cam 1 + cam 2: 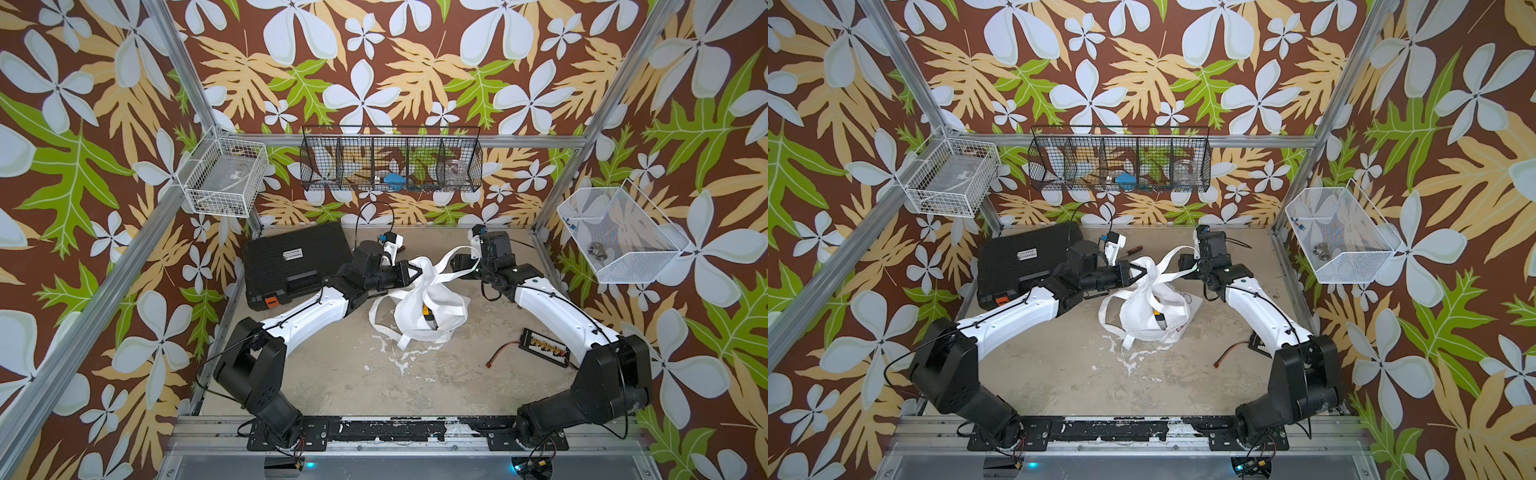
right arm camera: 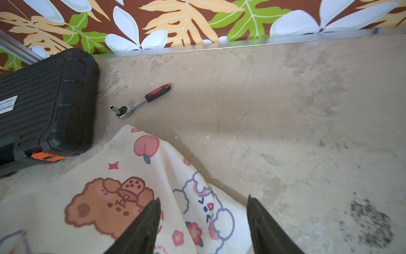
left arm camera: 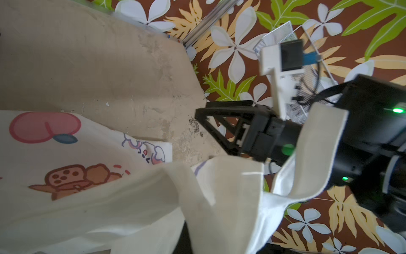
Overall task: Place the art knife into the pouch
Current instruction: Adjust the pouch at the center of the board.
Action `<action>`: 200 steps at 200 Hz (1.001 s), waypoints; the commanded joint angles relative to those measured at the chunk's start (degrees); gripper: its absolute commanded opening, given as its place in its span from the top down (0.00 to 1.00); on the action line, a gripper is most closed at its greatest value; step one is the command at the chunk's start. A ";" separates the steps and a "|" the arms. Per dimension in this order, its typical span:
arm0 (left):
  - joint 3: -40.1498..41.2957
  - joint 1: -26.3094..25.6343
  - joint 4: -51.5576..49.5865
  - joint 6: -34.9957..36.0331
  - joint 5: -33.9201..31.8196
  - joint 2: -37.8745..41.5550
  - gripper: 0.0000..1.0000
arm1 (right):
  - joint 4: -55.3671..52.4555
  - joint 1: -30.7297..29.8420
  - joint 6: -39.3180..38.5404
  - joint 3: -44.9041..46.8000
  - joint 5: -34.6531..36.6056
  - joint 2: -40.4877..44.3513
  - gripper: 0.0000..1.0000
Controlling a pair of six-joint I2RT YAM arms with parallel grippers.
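Scuffed beige tabletop (image 1: 353,374); left tool (image 1: 417,270) pinches limp cloth pouch (image 1: 440,299) rim; right tool (image 2: 203,198) spread.

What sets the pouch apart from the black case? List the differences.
The pouch is white printed cloth, soft and crumpled; the case is black ribbed plastic, rigid and boxy. The pouch gapes open, with a yellow-and-black knife showing inside; the case is shut, with an orange latch on its near edge. The pouch lies mid-table between the arms; the case sits in the far left corner. Both rest on the table.
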State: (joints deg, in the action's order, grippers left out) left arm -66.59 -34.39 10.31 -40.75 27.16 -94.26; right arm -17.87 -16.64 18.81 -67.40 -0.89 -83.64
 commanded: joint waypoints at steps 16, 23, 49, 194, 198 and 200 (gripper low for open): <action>-0.31 0.47 2.37 0.87 1.31 -1.73 1.00 | -3.53 -2.53 -1.29 -0.36 14.07 4.40 0.32; -0.21 0.55 2.67 0.74 1.60 -1.80 1.00 | -3.51 -2.60 -1.31 -0.30 15.14 4.85 0.31; 0.53 0.58 3.46 0.50 2.21 -2.15 1.00 | -3.14 -1.41 -1.58 -1.21 19.52 2.31 0.29; -1.88 2.30 5.22 -0.05 3.74 -13.36 1.00 | -7.90 -6.14 -1.58 -2.25 18.50 8.64 0.27; -1.96 2.31 5.25 -0.03 3.74 -13.34 1.00 | -7.92 -7.10 -1.58 -2.07 18.54 8.86 0.27; -1.96 2.31 5.23 -0.10 3.73 -13.32 1.00 | -8.03 -7.59 -1.58 -1.98 18.72 9.09 0.27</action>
State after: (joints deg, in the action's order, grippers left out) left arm -67.99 -32.29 14.28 -40.88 30.06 -107.55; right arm -24.77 -20.69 17.82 -70.61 22.52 -76.55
